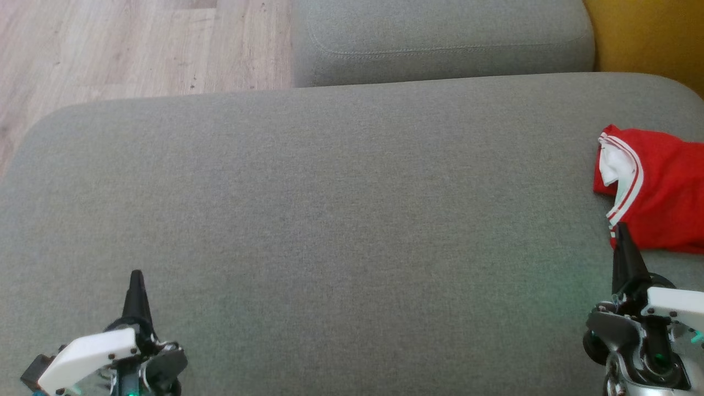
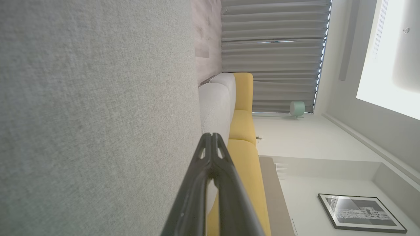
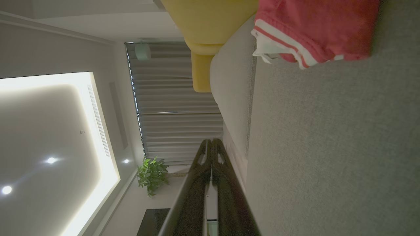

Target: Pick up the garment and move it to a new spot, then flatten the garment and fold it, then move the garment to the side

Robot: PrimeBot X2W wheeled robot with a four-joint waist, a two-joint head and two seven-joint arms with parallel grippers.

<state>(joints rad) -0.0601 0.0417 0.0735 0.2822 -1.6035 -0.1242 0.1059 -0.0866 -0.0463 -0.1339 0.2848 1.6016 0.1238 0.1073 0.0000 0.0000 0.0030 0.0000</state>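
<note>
The garment (image 1: 663,192) is red with white-and-red striped trim and a white inner patch. It lies folded at the right edge of the grey cushion (image 1: 330,220), partly cut off by the picture's side. In the right wrist view the garment (image 3: 315,29) lies ahead of the fingers, at the top. My right gripper (image 1: 621,228) is shut and empty, its tip just at the garment's near edge. My left gripper (image 1: 136,275) is shut and empty over bare cushion at the lower left. Both wrist views show fingertips pressed together (image 2: 211,135) (image 3: 211,141).
A second grey cushion (image 1: 440,38) sits behind the main one. Wooden floor (image 1: 121,44) lies beyond at the upper left, and a yellow seat (image 1: 649,33) at the upper right. Grey curtains (image 2: 272,55) and a framed picture (image 2: 361,213) stand farther off.
</note>
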